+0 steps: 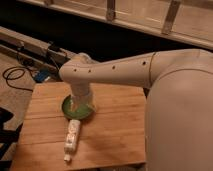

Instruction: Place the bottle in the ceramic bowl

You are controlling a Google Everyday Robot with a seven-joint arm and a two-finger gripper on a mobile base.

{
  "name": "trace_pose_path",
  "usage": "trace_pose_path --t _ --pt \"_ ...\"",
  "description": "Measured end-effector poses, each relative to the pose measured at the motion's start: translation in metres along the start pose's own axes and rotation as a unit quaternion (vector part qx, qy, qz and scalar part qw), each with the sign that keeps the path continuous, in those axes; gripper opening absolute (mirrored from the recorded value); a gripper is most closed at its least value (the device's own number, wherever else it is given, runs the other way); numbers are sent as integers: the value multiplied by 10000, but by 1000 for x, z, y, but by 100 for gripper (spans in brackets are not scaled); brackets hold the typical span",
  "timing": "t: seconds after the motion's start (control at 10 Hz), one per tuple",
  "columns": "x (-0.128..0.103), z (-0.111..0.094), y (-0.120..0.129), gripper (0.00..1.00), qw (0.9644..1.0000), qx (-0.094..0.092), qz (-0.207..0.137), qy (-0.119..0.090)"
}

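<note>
The white bottle (71, 136) lies on its side on the wooden table (115, 135), cap toward the front edge, just in front of the green ceramic bowl (67, 107). The bowl sits at the table's middle left and is partly covered by my arm. My gripper (81, 104) hangs over the bowl's right part, at the end of the white arm, just behind the bottle's far end. It holds nothing that I can see.
My large white arm (165, 95) and body fill the right side of the view and cover the table's right edge. Cables (15, 75) and a rail lie on the floor behind the table at the left.
</note>
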Motion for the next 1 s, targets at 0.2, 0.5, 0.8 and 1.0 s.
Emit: trace_pose_path --t 0.2,0.5,0.8,1.0 --pt "15 4 14 65 9998 62 -147 -77" --pt "42 12 37 65 9991 136 -245 -320" --pt "51 20 40 65 9967 50 -194 -790" --pt "52 21 42 65 9965 42 -208 -809"
